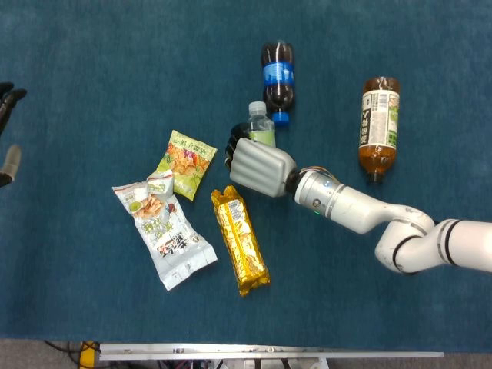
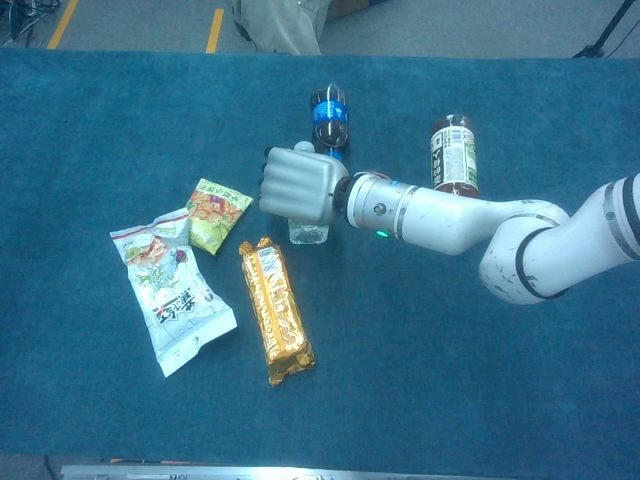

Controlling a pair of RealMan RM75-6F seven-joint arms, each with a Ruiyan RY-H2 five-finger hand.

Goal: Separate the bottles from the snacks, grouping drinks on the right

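The blue cloth-covered table (image 1: 92, 61) carries everything. The right hand (image 1: 260, 167) lies over a small clear water bottle (image 1: 261, 127), fingers wrapped round it, gripping it. Below-left of that hand lie a white snack bag (image 1: 165, 231), a gold wrapped biscuit pack (image 1: 240, 239) and a green chip packet (image 1: 185, 163). Just above the hand lies a cola bottle (image 1: 277, 71); to its right, well apart, a brown tea bottle (image 1: 380, 127). The left hand (image 1: 8, 132) shows only at the far edge; whether it is open or closed cannot be told.
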